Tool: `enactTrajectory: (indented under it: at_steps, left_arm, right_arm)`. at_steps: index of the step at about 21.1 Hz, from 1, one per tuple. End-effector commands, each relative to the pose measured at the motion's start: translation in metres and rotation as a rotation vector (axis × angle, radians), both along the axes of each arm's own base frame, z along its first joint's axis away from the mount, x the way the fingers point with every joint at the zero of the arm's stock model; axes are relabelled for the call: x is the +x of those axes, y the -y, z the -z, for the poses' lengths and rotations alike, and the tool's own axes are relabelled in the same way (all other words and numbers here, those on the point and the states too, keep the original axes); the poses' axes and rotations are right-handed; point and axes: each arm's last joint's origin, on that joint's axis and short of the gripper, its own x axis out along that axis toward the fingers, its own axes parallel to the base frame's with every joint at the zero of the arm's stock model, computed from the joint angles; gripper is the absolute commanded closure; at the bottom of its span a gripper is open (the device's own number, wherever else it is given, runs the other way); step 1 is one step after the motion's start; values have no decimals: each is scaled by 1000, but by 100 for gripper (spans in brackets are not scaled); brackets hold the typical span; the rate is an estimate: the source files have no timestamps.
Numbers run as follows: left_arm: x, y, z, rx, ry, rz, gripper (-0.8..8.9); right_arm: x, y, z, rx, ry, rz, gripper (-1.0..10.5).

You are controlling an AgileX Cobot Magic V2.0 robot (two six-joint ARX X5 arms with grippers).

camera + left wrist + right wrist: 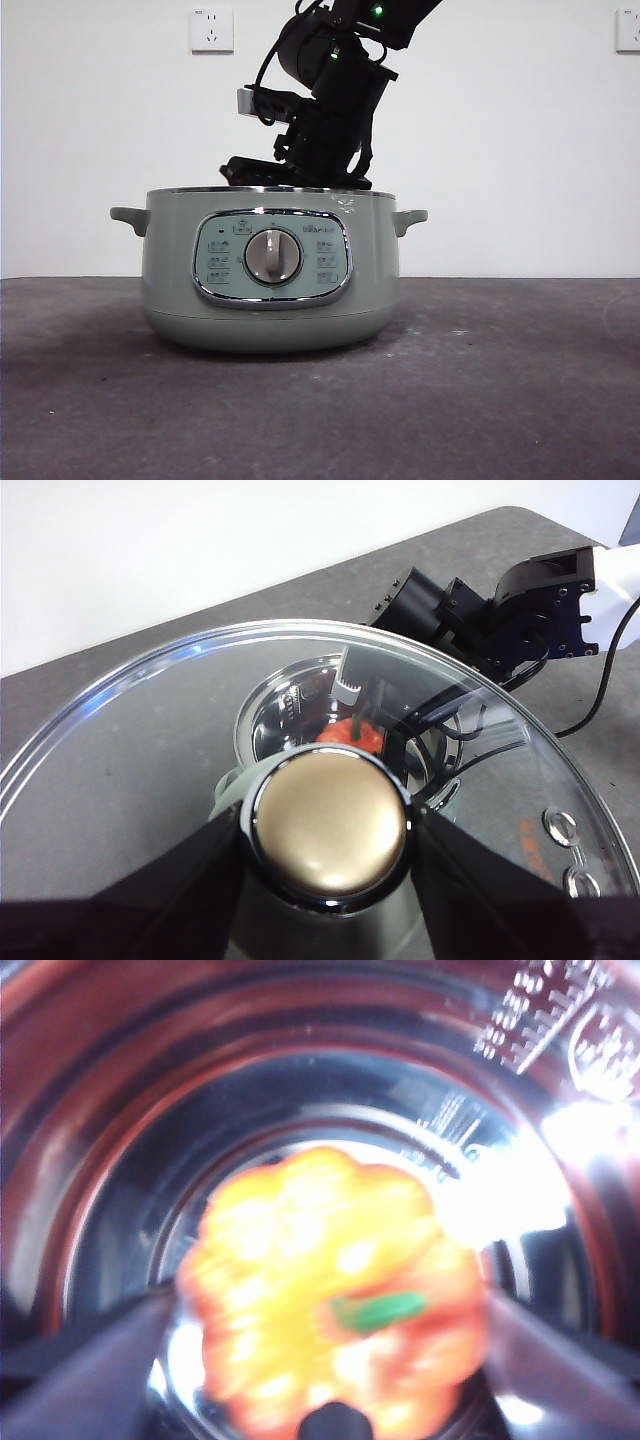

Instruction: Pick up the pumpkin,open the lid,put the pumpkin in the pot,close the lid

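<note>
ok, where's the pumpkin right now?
Inside the pot: the right wrist view shows the pumpkin between the right pincer jaws, low in the shiny bowl. The left pincer holds the lid off.

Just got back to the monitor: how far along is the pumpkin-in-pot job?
Done: the clear glass lid is off, its knob clamped in the left gripper. Under way: the right gripper, jaws opening either side of the orange ribbed toy pumpkin, is down inside the sage-green cooker pot. Left: pulling that arm out, then closing the lid.
</note>
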Motion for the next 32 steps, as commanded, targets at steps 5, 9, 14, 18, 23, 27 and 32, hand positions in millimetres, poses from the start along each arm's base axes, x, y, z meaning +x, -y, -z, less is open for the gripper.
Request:
enactTrajectory:
  at_steps: [5,9,14,18,23,27,32]
  left_arm:
    - [18,7,-5,-19,38,14,822]
    - [65,28,3,-11,-3,66,822]
    - [121,53,21,-26,-41,135,822]
    - [158,75,41,-15,-72,159,822]
    - [187,92,63,-2,-100,172,822]
    - [206,103,79,3,-114,181,822]
    - [226,115,98,10,-128,186,822]
  right_arm:
    - [-28,23,-91,69,182,77,285]
    - [-86,84,-181,120,283,253,285]
    - [-158,139,-241,220,370,268,286]
    - [-196,165,-259,266,399,276,286]
    - [-218,182,-265,275,394,285,286]
    - [-228,189,-266,269,388,285,286]
    - [-232,192,-264,254,371,286,286]
